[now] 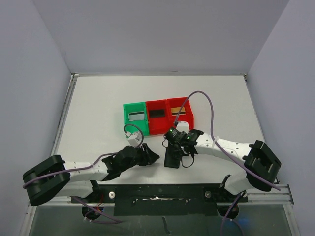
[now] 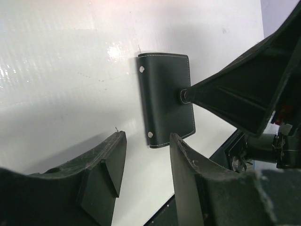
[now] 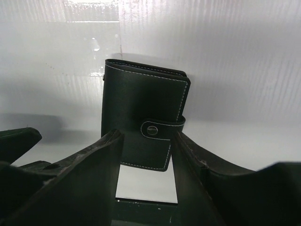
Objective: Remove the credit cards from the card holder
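Credit cards [image 1: 157, 113] lay in bins [image 1: 135, 105] | card holder [image 3: 146, 113] snapped shut on table [image 1: 98, 108] | both jaws part-open, empty | extraction apparently done

Closed black card holder [image 3: 141, 103] with white stitching, its strap [image 3: 162, 127] snapped shut, lies on the white table [image 3: 235, 70] beyond the spread fingers [image 3: 94, 165] of the right hand [image 3: 146, 135]
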Motion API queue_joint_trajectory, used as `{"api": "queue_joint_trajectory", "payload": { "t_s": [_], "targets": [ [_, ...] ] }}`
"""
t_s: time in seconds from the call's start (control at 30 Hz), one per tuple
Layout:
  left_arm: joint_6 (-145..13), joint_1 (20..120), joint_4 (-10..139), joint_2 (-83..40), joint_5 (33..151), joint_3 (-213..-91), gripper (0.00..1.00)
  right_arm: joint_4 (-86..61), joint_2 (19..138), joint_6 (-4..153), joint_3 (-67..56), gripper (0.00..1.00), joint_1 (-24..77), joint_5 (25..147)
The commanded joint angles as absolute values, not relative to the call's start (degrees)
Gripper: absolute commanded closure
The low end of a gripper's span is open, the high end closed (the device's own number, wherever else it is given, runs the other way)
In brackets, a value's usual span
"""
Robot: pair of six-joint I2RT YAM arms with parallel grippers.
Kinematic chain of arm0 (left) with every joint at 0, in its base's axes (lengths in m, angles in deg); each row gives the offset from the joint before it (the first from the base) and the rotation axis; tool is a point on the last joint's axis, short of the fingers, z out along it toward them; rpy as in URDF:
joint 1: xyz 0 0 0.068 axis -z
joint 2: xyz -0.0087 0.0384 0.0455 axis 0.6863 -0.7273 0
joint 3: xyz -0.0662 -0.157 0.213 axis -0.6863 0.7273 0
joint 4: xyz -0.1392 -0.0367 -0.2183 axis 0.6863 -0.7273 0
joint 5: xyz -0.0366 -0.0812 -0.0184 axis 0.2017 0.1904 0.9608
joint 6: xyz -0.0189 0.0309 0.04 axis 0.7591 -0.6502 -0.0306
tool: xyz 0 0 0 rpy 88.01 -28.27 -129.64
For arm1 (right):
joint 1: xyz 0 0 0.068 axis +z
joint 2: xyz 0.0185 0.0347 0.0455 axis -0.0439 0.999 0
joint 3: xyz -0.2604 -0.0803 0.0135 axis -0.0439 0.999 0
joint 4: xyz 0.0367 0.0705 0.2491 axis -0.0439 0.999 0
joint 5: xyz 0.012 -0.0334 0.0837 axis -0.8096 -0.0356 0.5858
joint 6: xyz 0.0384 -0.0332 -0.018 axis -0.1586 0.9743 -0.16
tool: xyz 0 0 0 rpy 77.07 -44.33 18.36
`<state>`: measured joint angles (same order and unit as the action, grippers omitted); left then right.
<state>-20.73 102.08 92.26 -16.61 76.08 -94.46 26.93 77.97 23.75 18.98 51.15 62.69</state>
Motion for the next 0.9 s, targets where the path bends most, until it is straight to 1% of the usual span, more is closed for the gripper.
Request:
{"api": "queue_joint_trajectory", "payload": {
  "t_s": [0.0,0.1,0.17,0.3,0.37,0.53,0.6,0.63,0.7,0.77,0.87],
  "targets": [
    [-19.9,101.5,91.7,-13.9,73.3,-93.9,0.59,27.7,81.3,23.4,14.9,0.55,51.8,60.6],
    [-20.0,101.4,91.3,-12.9,73.2,-93.5,0.58,27.8,82.8,23.0,14.6,0.56,52.0,60.7],
    [-21.9,101.3,91.0,-13.0,74.5,-94.1,0.55,27.2,83.4,22.9,14.9,0.58,52.1,61.1],
    [-25.3,101.3,85.2,-15.3,75.2,-98.9,0.55,26.8,85.4,22.7,15.2,0.61,52.3,61.3],
    [-24.9,101.3,86.0,-15.7,75.2,-98.7,0.55,27.3,85.8,21.9,15.5,0.65,52.4,60.3],
    [-25.2,101.3,86.8,-16.7,76.1,-99.4,0.54,25.8,84.9,21.3,18.1,0.70,52.5,60.3],
    [-25.8,101.3,86.1,-18.0,76.5,-100.5,0.54,23.4,84.3,21.5,19.9,0.78,52.5,61.4],
    [-25.8,101.3,85.3,-18.8,76.4,-101.3,0.54,22.2,83.9,21.7,20.6,0.80,52.4,61.9],
    [-25.7,101.3,83.2,-21.0,75.7,-103.2,0.54,20.7,82.9,21.7,21.8,0.79,52.2,62.5],
    [-25.8,101.3,82.3,-23.0,75.9,-104.8,0.52,18.3,81.3,22.1,23.5,0.82,51.7,63.8],
    [-26.0,101.3,82.7,-25.6,77.1,-106.9,0.49,13.5,78.5,22.7,27.0,0.95,50.3,67.2]
  ]
}}
